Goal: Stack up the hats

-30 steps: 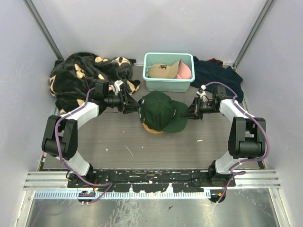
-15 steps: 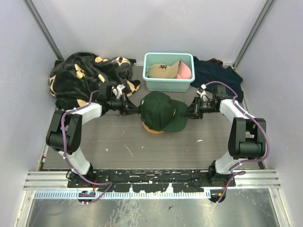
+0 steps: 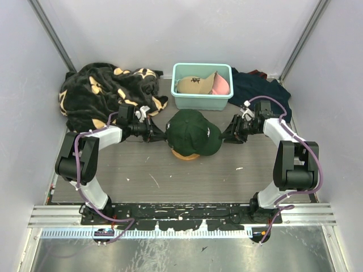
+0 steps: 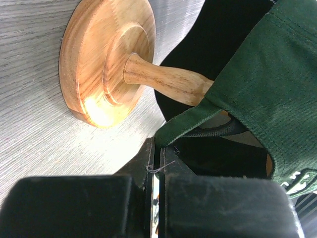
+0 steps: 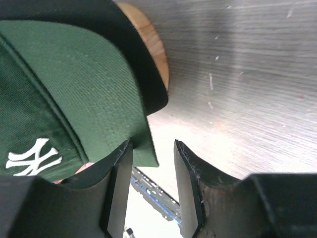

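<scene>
Black blanket (image 3: 96, 90) with tan marks is heaped at the table's (image 3: 147, 170) far left. Dark navy cloth (image 3: 261, 88) lies at far right.

Teal bin (image 3: 199, 102) sits between them at the far edge. It holds a tan cap (image 3: 195, 84) and a pink cap (image 3: 222, 85), the pink one partly under the tan.

Dark green cap (image 3: 191, 131) is at table centre on a wooden stand (image 4: 106, 59), crown up, brim toward the right arm. White embroidered logo (image 5: 32, 156) on the front. A black layer shows beneath the green fabric; cannot tell what it is.

Both arms reach low and inward from opposite sides.

- Left gripper (image 4: 158, 148) is at the cap's back edge, fingers pinched together on the green hem.
- Right gripper (image 5: 152, 148) is at the brim, fingers apart, with the brim's edge against one finger and not pinched.
</scene>
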Robot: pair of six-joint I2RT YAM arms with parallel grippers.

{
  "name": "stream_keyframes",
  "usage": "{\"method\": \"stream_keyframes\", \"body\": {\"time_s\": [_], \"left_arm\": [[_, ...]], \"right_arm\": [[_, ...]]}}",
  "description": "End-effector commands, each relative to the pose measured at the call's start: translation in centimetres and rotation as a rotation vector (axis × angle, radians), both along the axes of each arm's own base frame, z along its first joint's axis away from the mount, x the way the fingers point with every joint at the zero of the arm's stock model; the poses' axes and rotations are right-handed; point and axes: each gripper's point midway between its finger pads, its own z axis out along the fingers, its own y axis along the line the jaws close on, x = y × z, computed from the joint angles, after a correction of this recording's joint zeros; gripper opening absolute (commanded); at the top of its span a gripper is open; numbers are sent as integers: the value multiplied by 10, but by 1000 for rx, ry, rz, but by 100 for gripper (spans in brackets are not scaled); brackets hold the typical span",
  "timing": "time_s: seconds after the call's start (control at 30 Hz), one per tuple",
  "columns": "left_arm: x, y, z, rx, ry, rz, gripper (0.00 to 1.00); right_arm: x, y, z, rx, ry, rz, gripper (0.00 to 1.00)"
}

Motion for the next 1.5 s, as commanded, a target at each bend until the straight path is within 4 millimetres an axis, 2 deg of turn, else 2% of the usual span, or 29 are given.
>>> {"method": "stream_keyframes", "body": {"time_s": [0.0, 0.07, 0.13, 0.2, 0.23, 0.33, 0.4, 0.53, 0.6, 0.67, 0.7, 0.87, 1.0, 1.13, 1.23, 1.37, 1.47], "left_arm": [[-15, 10, -34, 76, 92, 12, 2], [-15, 11, -36, 79, 99, 13, 2], [-15, 10, -35, 78, 105, 14, 2], [-13, 10, -31, 73, 102, 17, 3], [-11, 9, -29, 72, 100, 21, 8], [-5, 9, -21, 77, 86, 35, 24], [-3, 10, -17, 72, 81, 43, 25], [-5, 12, -19, 76, 93, 50, 26], [-7, 12, -19, 74, 97, 53, 30], [-8, 12, -16, 71, 94, 53, 38], [-7, 12, -13, 67, 88, 55, 41], [-1, 10, 1, 45, 71, 60, 53], [1, 9, 11, 38, 57, 61, 56], [1, 11, 13, 38, 54, 70, 56], [1, 11, 13, 37, 57, 75, 56], [3, 12, 12, 39, 57, 83, 56], [7, 12, 14, 33, 55, 90, 57]], "right_arm": [[28, -21, 10, -145, -106, -65, 44], [34, -23, 13, -163, -121, -72, 44], [42, -24, 25, -161, -151, -78, 44], [53, -23, 47, -150, -213, -96, 44], [59, -23, 60, -149, -244, -112, 44], [83, -24, 99, -160, -344, -146, 44], [100, -24, 120, -185, -409, -165, 45], [140, -31, 146, -254, -509, -213, 47], [161, -30, 156, -298, -570, -215, 48], [184, -25, 157, -373, -621, -184, 49], [197, -20, 165, -412, -660, -167, 50], [238, 2, 144, -660, -724, -55, 57], [260, -10, 138, -774, -747, -84, 68], [271, -18, 145, -830, -792, -92, 72], [271, -19, 163, -844, -852, -90, 71], [268, -31, 188, -913, -907, -103, 70], [274, -38, 191, -967, -909, -102, 71]]}}
